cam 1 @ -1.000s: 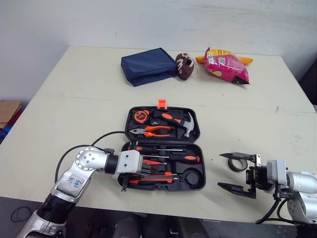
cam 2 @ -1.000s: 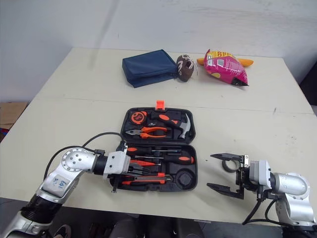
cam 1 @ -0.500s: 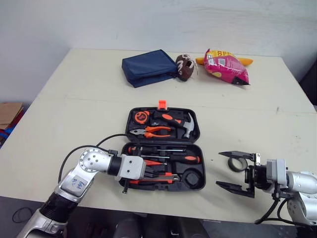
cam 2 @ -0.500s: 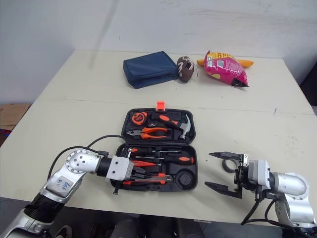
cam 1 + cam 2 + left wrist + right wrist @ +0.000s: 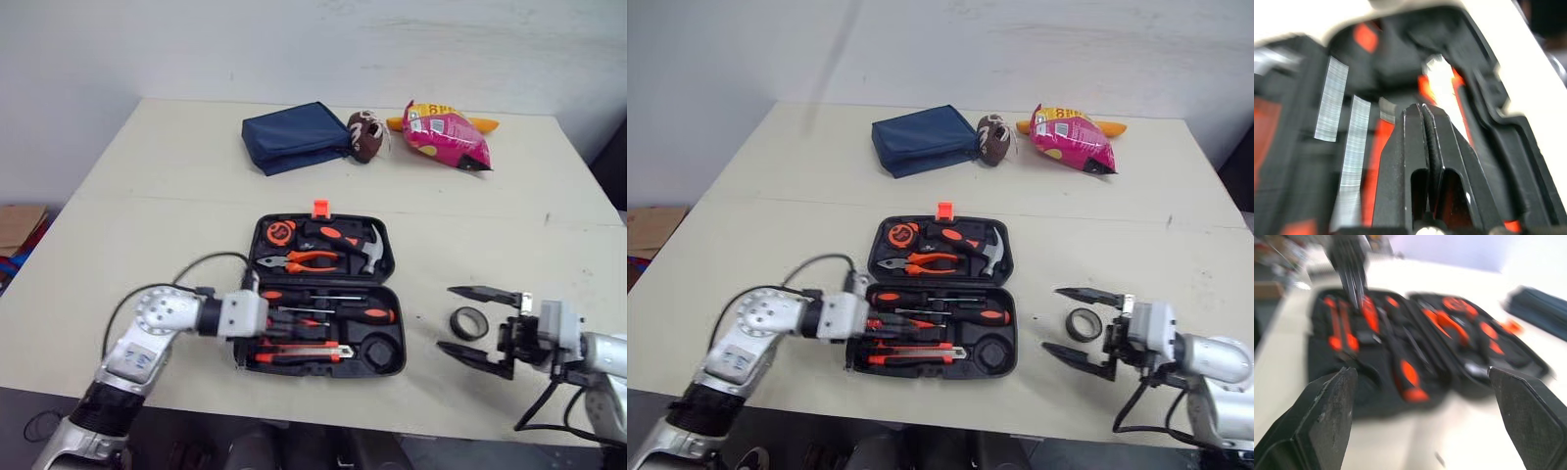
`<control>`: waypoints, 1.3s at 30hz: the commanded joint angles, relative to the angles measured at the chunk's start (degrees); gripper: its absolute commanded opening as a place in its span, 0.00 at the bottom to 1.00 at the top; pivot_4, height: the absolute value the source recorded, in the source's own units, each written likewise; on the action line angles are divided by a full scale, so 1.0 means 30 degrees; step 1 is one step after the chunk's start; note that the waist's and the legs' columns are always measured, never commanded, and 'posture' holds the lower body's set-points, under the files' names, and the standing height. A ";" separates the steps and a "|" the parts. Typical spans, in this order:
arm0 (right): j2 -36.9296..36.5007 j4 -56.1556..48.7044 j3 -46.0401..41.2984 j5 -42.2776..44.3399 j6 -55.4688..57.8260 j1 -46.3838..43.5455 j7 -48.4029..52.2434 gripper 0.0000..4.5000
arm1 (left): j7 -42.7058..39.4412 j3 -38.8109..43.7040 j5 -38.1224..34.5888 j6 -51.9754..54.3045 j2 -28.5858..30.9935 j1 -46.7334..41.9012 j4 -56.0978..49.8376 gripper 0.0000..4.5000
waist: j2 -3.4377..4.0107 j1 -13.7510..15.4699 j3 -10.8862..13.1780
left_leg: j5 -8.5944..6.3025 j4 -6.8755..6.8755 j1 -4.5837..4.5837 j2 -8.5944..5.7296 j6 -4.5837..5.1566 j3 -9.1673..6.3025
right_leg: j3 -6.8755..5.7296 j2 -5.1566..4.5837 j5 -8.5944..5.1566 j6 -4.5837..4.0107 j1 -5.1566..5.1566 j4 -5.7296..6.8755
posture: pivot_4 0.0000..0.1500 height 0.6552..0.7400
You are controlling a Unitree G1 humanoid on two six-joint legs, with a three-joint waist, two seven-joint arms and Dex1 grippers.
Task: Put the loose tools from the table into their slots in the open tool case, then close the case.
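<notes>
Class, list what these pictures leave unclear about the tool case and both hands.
Left wrist view: blur hides which tool lies under the shut left hand.
Eye views: that hand covers the tool case's near-left slots.
Right wrist view: blur makes the tools beyond the open right hand unnameable.

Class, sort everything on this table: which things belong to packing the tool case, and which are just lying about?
Job: open tool case, black tape roll beside it.
Lying about: blue pouch, brown toy ball, pink snack bag.
</notes>
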 commanded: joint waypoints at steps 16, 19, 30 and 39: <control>-0.3874 1.5578 -0.7136 -0.1809 -0.7151 0.0266 -0.1418 1.00 | 0.2167 1.2042 -0.0361 -0.0669 0.6225 0.3831 1.2789 0.99 | -0.0115 -0.0561 0.0188 | -0.0035 -0.0055 0.0045 0.0002 -0.0022 0.0030 | -0.0013 -0.0032 -0.0060 -0.0085 -0.0021 -0.0050 | 1.00 1.00; -0.3852 1.5972 -0.7150 -0.1645 -0.7637 0.0326 -0.1224 1.00 | 0.2133 1.2304 -0.0361 -0.1500 0.6363 0.3543 1.4033 0.99 | -0.0109 -0.0558 0.0191 | -0.0052 -0.0097 0.0055 0.0006 -0.0044 0.0037 | -0.0022 -0.0040 -0.0062 -0.0091 -0.0024 -0.0050 | 1.00 1.00; -0.4233 0.8183 -0.3540 -0.2470 -0.2693 0.0274 -0.2089 1.00 | 0.2614 1.0529 -0.2684 0.1971 0.3753 0.4855 0.3745 0.99 | -0.0091 -0.0568 0.0200 | -0.0062 -0.0164 -0.0003 0.0022 -0.0116 0.0062 | -0.0034 -0.0035 -0.0065 -0.0079 -0.0106 -0.0024 | 1.00 1.00; -0.9236 -0.3052 -0.0420 -0.2632 1.1154 0.1277 -0.3481 1.00 | 0.2907 0.5966 -0.3920 0.5589 0.2683 0.3457 -0.4189 0.99 | -0.0033 -0.0486 0.0207 | 0.0016 -0.0102 -0.0195 0.0024 -0.0186 0.0010 | -0.0001 0.0025 -0.0059 -0.0009 -0.0255 0.0002 | 1.00 1.00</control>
